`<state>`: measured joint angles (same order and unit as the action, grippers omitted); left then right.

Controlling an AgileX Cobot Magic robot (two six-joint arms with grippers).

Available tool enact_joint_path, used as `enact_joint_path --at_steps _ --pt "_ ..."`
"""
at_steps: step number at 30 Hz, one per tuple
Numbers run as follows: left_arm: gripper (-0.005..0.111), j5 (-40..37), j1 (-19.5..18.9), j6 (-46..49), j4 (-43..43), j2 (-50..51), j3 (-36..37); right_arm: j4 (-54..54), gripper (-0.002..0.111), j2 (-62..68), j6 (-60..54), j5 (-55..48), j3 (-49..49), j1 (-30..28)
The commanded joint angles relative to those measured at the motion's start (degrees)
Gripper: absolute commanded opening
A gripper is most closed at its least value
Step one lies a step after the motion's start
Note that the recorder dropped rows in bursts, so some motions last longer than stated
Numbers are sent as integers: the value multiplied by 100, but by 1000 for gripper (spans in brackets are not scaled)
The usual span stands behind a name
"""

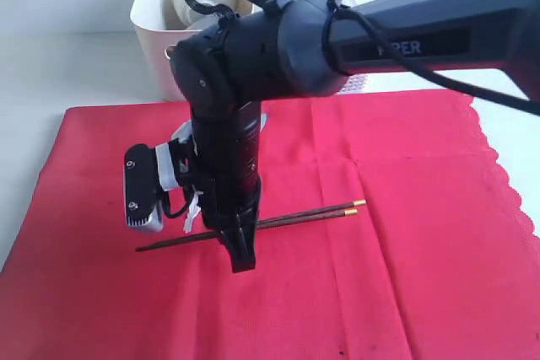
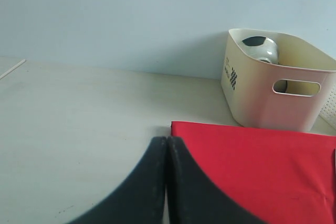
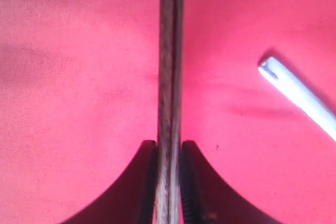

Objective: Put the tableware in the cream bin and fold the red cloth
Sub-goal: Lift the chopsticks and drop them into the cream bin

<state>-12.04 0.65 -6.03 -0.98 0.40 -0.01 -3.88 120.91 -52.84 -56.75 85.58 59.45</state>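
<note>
Chopsticks [image 1: 295, 217] front and centre: the pair is held just above the cloth [image 1: 405, 233], side by side. In the exterior view their long axis runs almost straight across, climbing a touch to the right. Yellow tips [image 1: 354, 206] point right, towards the scalloped edge, and the dark ends point left. The right gripper [image 1: 240, 255] comes straight down on them, a little left of mid-length. The right wrist view settles it: both jaws are pressed against the pair [image 3: 170, 77], so that gripper [image 3: 169, 148] is clamped on the chopsticks. They look to be lifted a little off the fabric. A white strip [image 3: 299, 95] pokes in beside them; it looks like the handle of a piece of cutlery.

Further out, the cloth is spread flat, with no fold made. Only that piece of cutlery shows on it, though the arm hides part of it. Behind its far edge stands the bin [image 1: 160, 31], and from the left wrist a steel cup [image 2: 260, 48] sits inside the bin [image 2: 262, 98]. What else is in there I cannot see. The left gripper [image 2: 167, 145] hangs over bare table [image 2: 79, 129], jaws together, empty.

My read: the cutlery beside the chopsticks is likely the last piece to bin, then the whole fold remains.
</note>
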Motion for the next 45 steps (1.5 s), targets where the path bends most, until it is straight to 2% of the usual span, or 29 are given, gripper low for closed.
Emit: enact_joint_path --at_steps 1,5,11,17,23,31,35,38,41,45 --pt "2 19 -7 6 35 -40 1 -3 0 -254 -77 404 -7 -19" --pt "2 19 -7 6 35 -40 1 -3 0 -443 -77 890 194 -55" --pt "2 19 -7 6 35 -40 1 -41 0 -559 563 1745 1165 -327" --pt "2 19 -7 6 35 -40 1 -67 0 -548 1994 3494 1935 -882" --pt "2 19 -7 6 35 -40 1 -67 0 -293 3477 5115 2115 -1320" --pt "2 19 -7 6 35 -40 1 -67 0 350 3641 6967 2132 -1528" --pt "2 19 -7 6 35 -40 1 -67 0 772 3641 7056 2242 -1699" --pt "2 19 -7 6 35 -40 1 -513 0 993 3641 7036 2322 -1780" --pt "2 19 -7 6 35 -40 1 -884 7 1107 3629 7050 2333 -1780" --pt "2 19 -7 6 35 -40 1 -883 27 1181 3605 7037 2333 -1780"
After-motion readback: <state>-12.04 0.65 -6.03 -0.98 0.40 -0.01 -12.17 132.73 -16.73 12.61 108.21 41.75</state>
